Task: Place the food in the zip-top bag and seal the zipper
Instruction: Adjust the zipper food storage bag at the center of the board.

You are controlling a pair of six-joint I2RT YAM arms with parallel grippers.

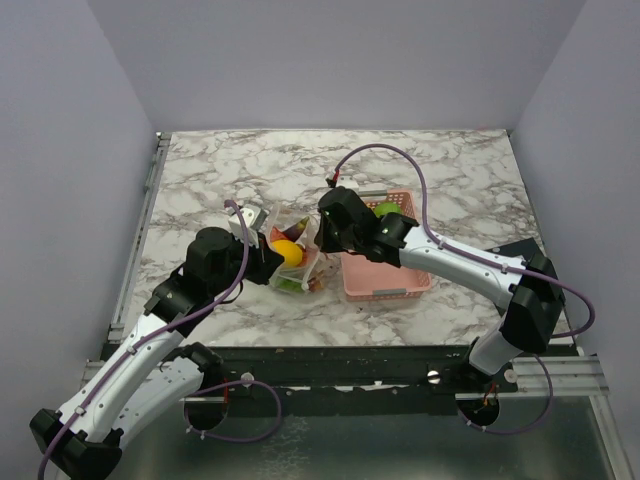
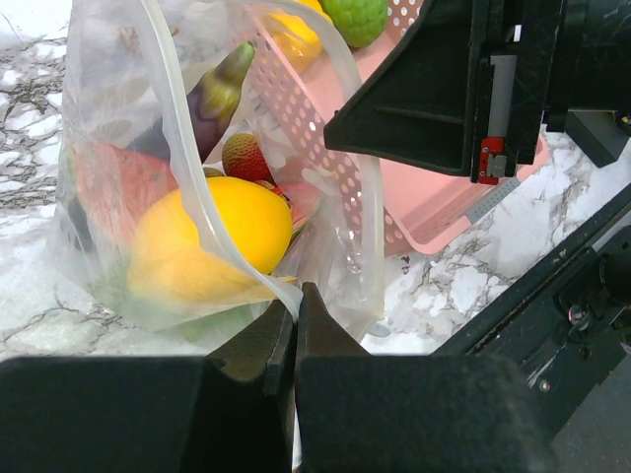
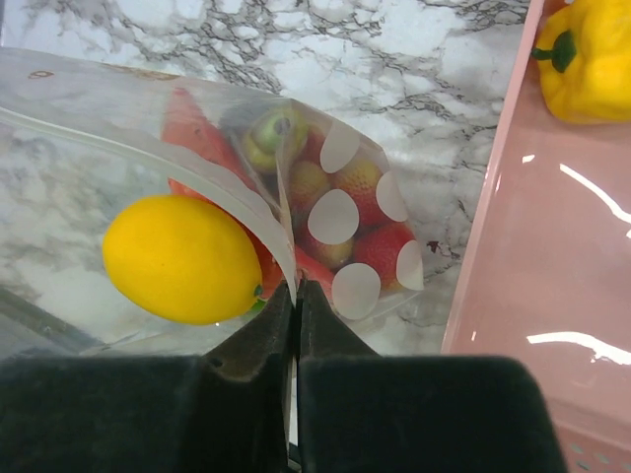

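The clear zip-top bag (image 1: 293, 262) stands on the marble between both arms, its mouth open. Inside it in the left wrist view are a yellow lemon (image 2: 212, 241), a dark eggplant (image 2: 219, 94), a red berry (image 2: 246, 156) and a red piece (image 2: 113, 182). My left gripper (image 2: 294, 296) is shut on the bag's mouth edge, where the whitish zipper strip (image 2: 182, 158) runs in. My right gripper (image 3: 296, 288) is shut on the opposite mouth edge, by the lemon (image 3: 182, 258) and red berries (image 3: 355, 227). A round green fruit (image 1: 386, 210) lies in the pink basket.
The pink slotted basket (image 1: 385, 270) stands right of the bag, not quite touching it. It holds the green fruit (image 2: 355, 18) and a yellow pepper (image 3: 587, 59). The right gripper's black body (image 2: 463, 89) hangs over the basket. The table's near edge and black rail lie close in front.
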